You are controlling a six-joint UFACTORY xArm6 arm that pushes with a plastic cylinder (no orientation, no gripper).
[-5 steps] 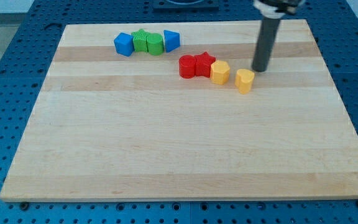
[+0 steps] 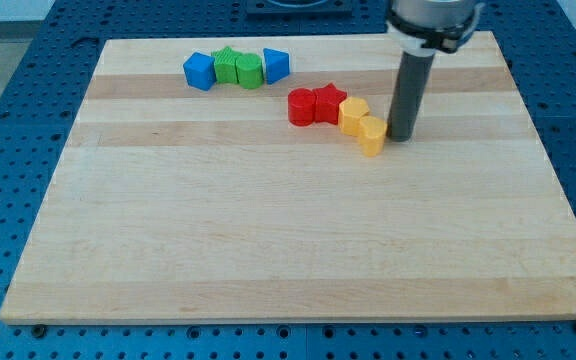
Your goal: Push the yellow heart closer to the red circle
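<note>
Well, with no pincer fitted, the rod's tip (image 2: 400,137) sits touching the yellow heart (image 2: 371,135) at its three o'clock, so a steady, centred shove toward nine should carry it past the yellow hexagon (image 2: 353,115) toward the red circle (image 2: 301,107).

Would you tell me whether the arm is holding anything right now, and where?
Nothing is held. My tip only presses against the yellow heart on the side facing the view's right.

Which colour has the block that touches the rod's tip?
Yellow: the yellow heart beside my tip, camera view.
</note>
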